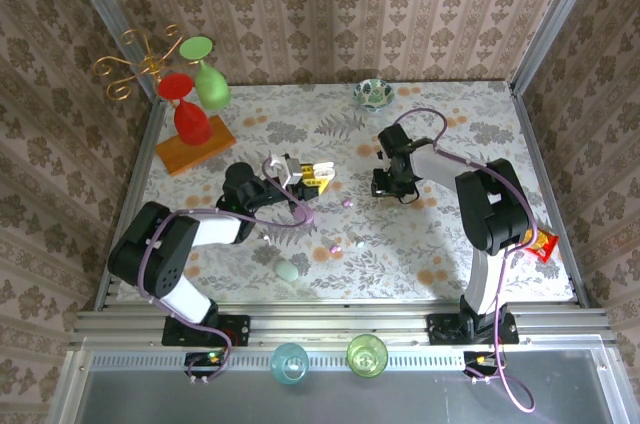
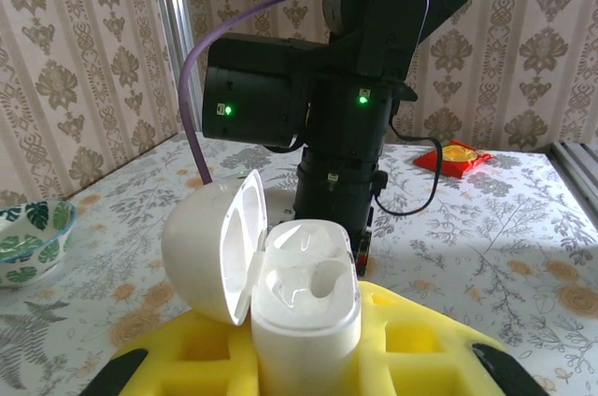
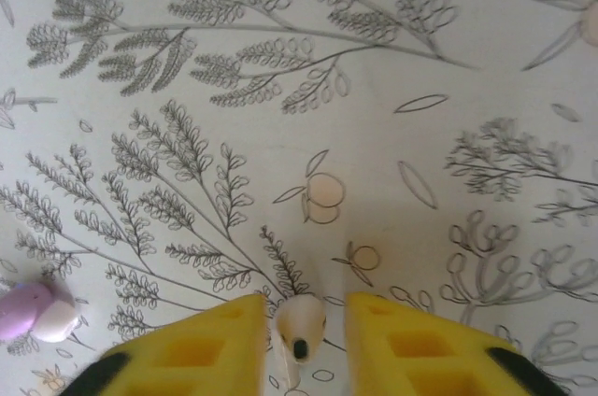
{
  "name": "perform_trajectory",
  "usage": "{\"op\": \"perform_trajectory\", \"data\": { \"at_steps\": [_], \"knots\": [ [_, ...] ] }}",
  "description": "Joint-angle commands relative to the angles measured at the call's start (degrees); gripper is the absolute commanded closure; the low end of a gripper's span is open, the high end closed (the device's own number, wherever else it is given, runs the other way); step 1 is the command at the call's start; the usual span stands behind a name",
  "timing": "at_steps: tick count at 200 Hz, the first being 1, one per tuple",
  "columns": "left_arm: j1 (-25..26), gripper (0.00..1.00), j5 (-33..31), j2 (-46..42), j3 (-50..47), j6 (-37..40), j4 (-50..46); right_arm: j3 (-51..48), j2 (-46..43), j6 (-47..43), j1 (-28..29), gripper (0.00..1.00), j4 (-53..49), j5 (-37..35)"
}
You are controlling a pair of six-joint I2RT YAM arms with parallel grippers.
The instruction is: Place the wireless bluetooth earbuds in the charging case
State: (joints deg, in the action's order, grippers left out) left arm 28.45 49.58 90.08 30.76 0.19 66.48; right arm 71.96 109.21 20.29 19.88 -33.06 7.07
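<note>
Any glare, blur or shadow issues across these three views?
Left wrist: charging case nearly blown out white, near yellow pads soft. Right wrist: table print sharp, the earbud between the fingers slightly blurred. Top external: even light, soft shadow beside the right arm.

We find no text, label, brand or number that can be read anywhere, and any print on the red snack packet (image 2: 455, 155) is too small to make out.
</note>
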Motion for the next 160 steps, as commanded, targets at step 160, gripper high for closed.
{"op": "perform_trajectory", "data": {
  "at_steps": [160],
  "knots": [
    [-0.15, 1.00, -1.53, -3.75, -0.52, 10.02, -8.39, 22.40, 11.59, 11.75, 2.01, 0.59, -28.05, -3.62]
  ]
}}
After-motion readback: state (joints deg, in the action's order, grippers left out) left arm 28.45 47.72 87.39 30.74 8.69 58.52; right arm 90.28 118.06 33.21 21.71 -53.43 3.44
